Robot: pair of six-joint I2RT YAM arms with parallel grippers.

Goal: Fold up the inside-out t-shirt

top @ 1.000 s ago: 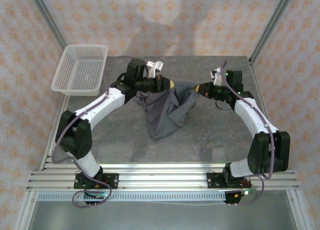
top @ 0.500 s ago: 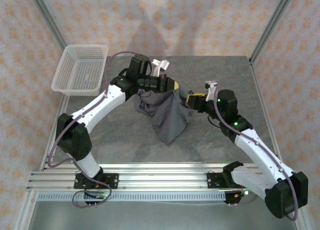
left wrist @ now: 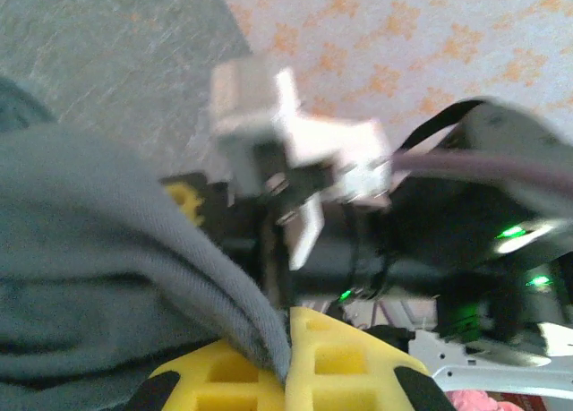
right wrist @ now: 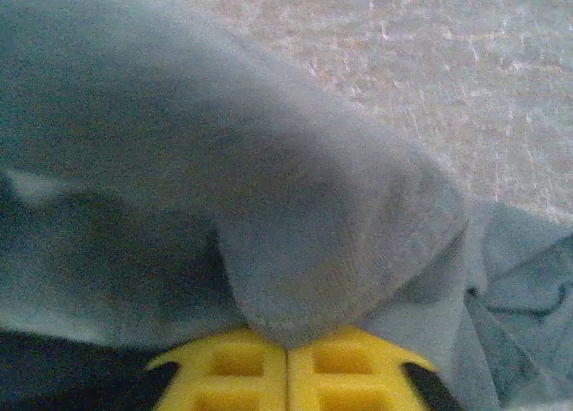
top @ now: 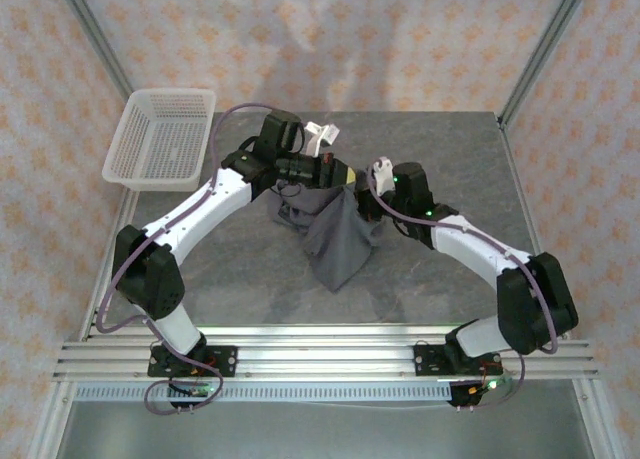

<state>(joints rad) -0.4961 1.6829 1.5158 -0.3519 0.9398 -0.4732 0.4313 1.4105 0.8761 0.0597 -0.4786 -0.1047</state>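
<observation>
Right claw (top: 364, 201) swung leftward beside left claw (top: 345, 175), both clamped on t-shirt (top: 340, 247).

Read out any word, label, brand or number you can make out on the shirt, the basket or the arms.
No text can be read in these views.
t-shirt: plain grey cloth, no print or tag lettering visible.
basket: plain white mesh, no label.
left claw and right claw: blank yellow pads pinching the cloth.
right arm housing: blurred, green lights, no legible marking.
</observation>
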